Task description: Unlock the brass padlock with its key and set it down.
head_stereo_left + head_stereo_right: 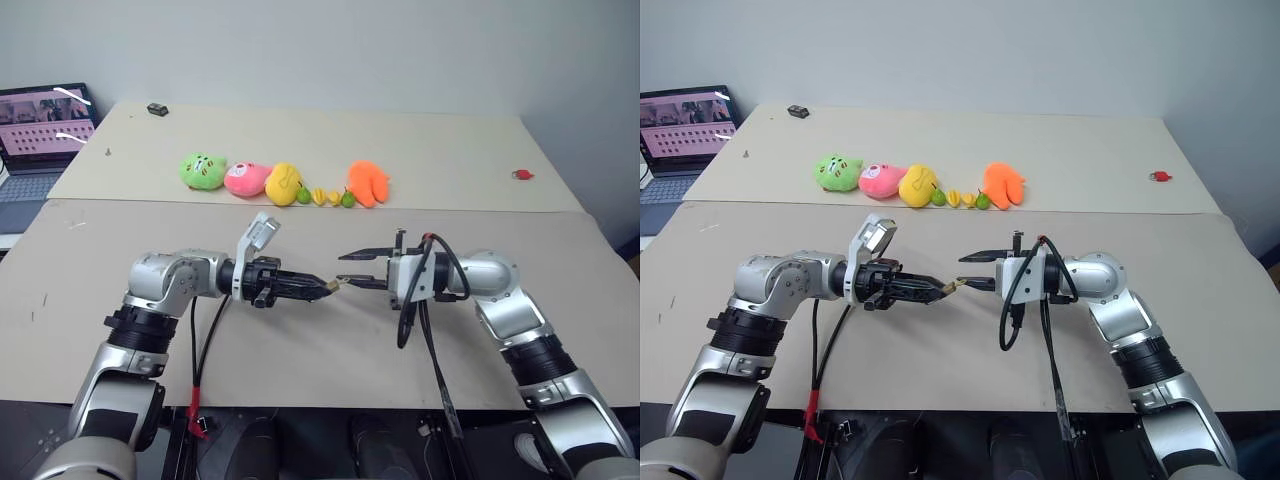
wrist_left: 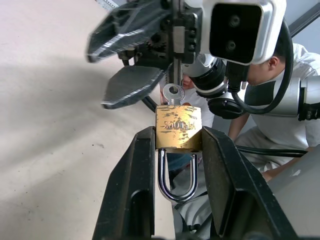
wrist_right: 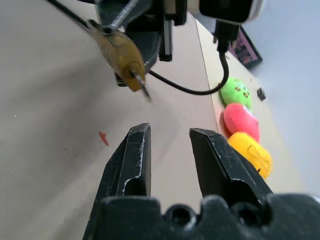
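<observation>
The brass padlock [image 2: 178,127] sits clamped by its flat sides between the left gripper [image 2: 175,165] fingers, shackle pointing back toward the wrist, the key [image 2: 173,93] standing in its outer end. The right gripper [image 3: 167,150] fingers gape just short of the key. Small, rigid, slick metal: pinch the key's flat head squarely

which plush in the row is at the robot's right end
The orange plush, last in the row past the small green and yellow fruits; the green plush sits at the opposite end.
</observation>
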